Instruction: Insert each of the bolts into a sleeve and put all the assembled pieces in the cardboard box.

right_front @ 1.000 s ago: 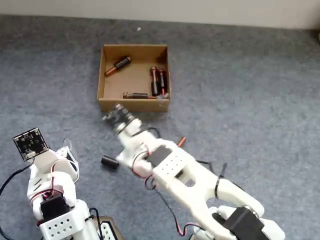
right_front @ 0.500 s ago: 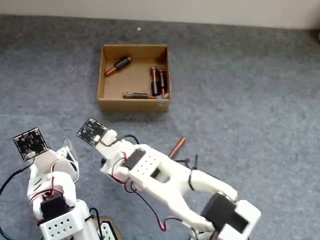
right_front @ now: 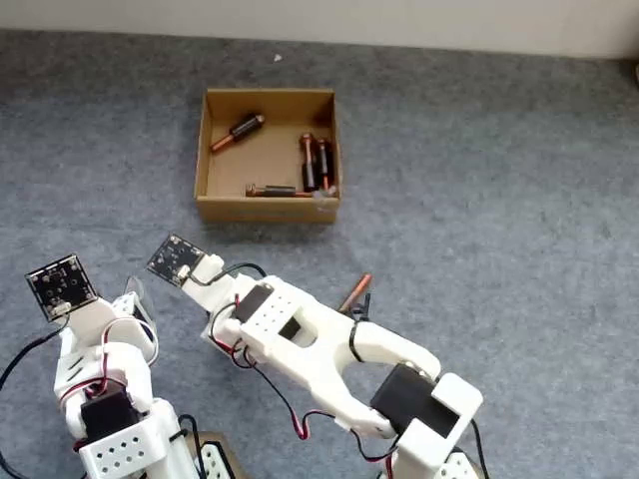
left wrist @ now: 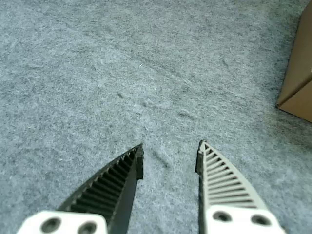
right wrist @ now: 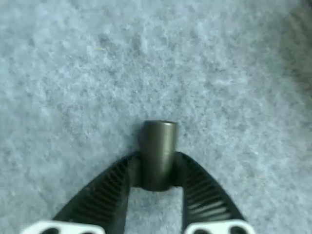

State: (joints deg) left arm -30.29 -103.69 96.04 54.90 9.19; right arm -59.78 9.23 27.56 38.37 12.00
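Note:
A dark sleeve (right wrist: 158,146) lies on the grey carpet, and my right gripper (right wrist: 157,158) is shut on it, one finger pressed to each side. Seen from above, the right arm (right_front: 300,334) bends low over that spot and hides the sleeve. A copper bolt (right_front: 354,292) lies on the carpet just beside the arm. The cardboard box (right_front: 205,150) at the back holds several assembled pieces (right_front: 312,162). My left gripper (left wrist: 169,153) hangs open over bare carpet, nothing between its fingers, with a corner of the box (left wrist: 297,83) off to one side.
The left arm (right_front: 100,369) stands at the near left corner. Open carpet stretches to the right of the box and across the far right.
The right arm has swung back from the box's front wall toward the near left and come down over the loose sleeve, closing around it. The left arm has not moved.

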